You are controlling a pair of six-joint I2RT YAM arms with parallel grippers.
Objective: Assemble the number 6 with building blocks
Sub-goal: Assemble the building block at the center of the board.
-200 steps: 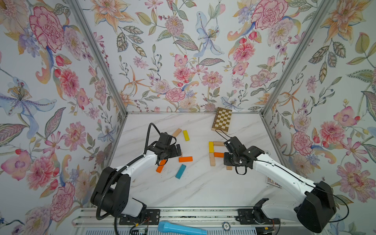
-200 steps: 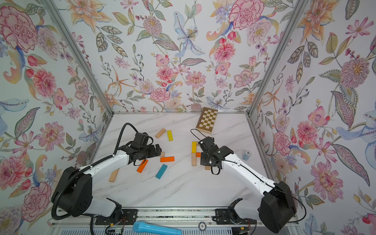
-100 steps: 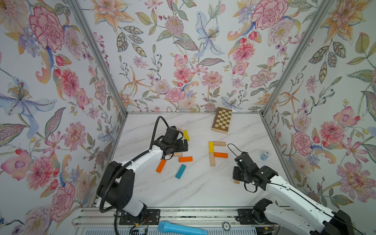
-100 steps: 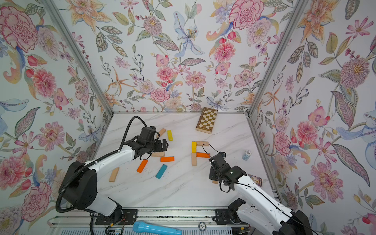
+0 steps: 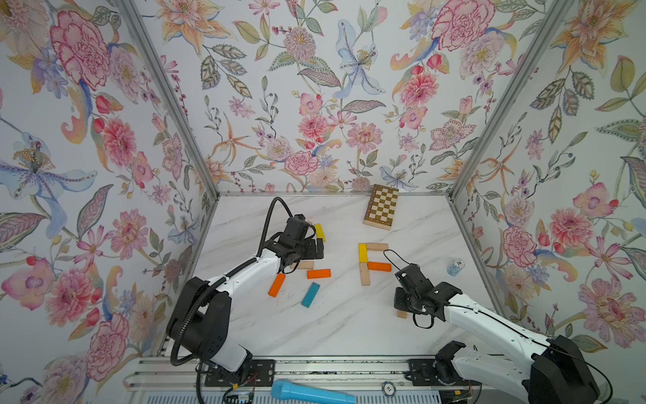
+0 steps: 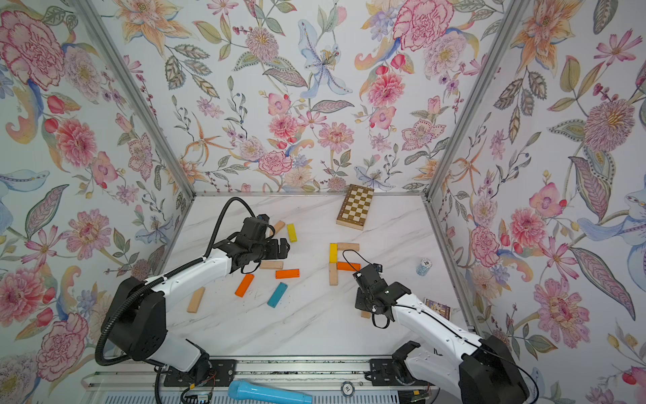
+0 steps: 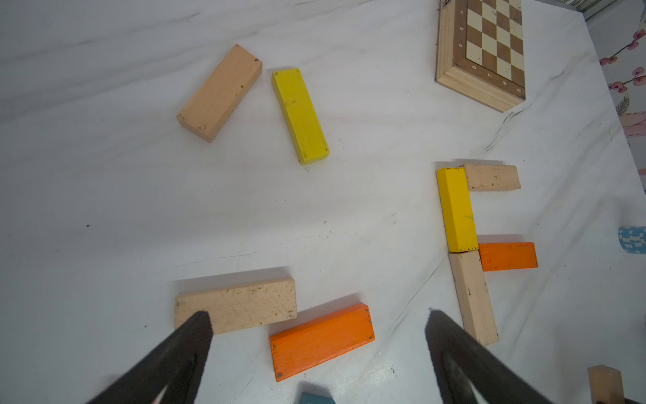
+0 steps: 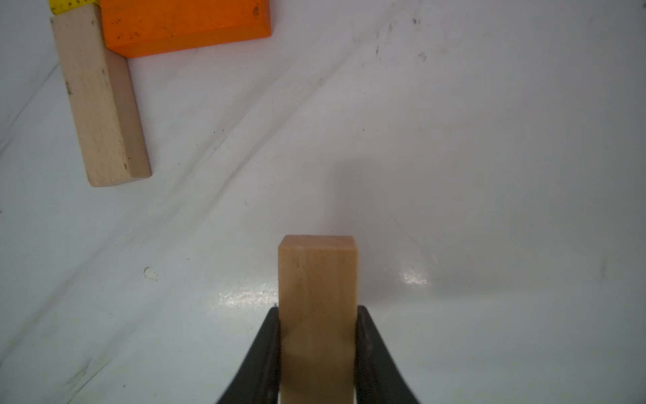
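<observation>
Four building blocks lie joined right of centre: a yellow block (image 5: 363, 252), a beige bar (image 5: 377, 246) at its far end, an orange bar (image 5: 379, 266), and a beige block (image 5: 364, 274) continuing the stem. My right gripper (image 8: 318, 309) is shut on a beige block (image 8: 317, 280), in front and to the right of them. My left gripper (image 7: 317, 314) is open above a loose beige block (image 7: 236, 306) and an orange block (image 7: 321, 341). Another orange block (image 5: 277, 284), a teal block (image 5: 310, 294), a yellow block (image 5: 319, 232) and a beige block (image 6: 195, 299) lie loose.
A chequered board (image 5: 381, 212) lies at the back wall. A stack of blue chips (image 5: 455, 266) stands near the right wall, with a small card box (image 6: 437, 307) in front of it. A light-blue microphone (image 5: 311, 393) rests on the front rail.
My right gripper has drawn back from the joined blocks toward the front, still holding the beige block. My left gripper has moved right and slightly back over the loose blocks.
</observation>
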